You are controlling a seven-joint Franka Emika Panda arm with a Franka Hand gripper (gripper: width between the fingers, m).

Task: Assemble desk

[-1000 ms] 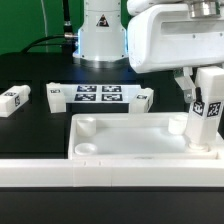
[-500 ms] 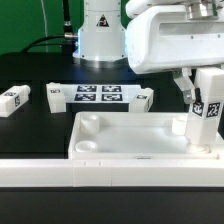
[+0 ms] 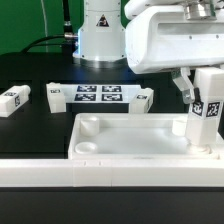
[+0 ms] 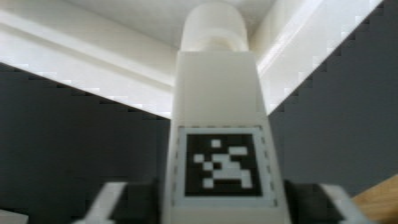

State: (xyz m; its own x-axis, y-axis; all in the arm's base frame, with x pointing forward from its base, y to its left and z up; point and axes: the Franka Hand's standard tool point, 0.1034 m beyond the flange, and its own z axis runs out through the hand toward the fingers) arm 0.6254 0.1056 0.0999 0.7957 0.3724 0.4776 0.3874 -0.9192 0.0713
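The gripper (image 3: 207,88) still pinches one leg (image 3: 208,125), partly closed around it. The leg stands upright at the tabletop (image 3: 130,140) corner. Nothing has moved.

The rimmed tabletop (image 3: 140,140) is plain white. The upright leg (image 3: 207,115) on the right is white with a black-and-white tag, as is the loose leg (image 3: 14,100) far left. The white marker board (image 3: 98,95) carries black-patterned squares, and the table (image 3: 35,135) is black.

Foot of leg (image 3: 205,125) hidden within tabletop (image 3: 120,150).
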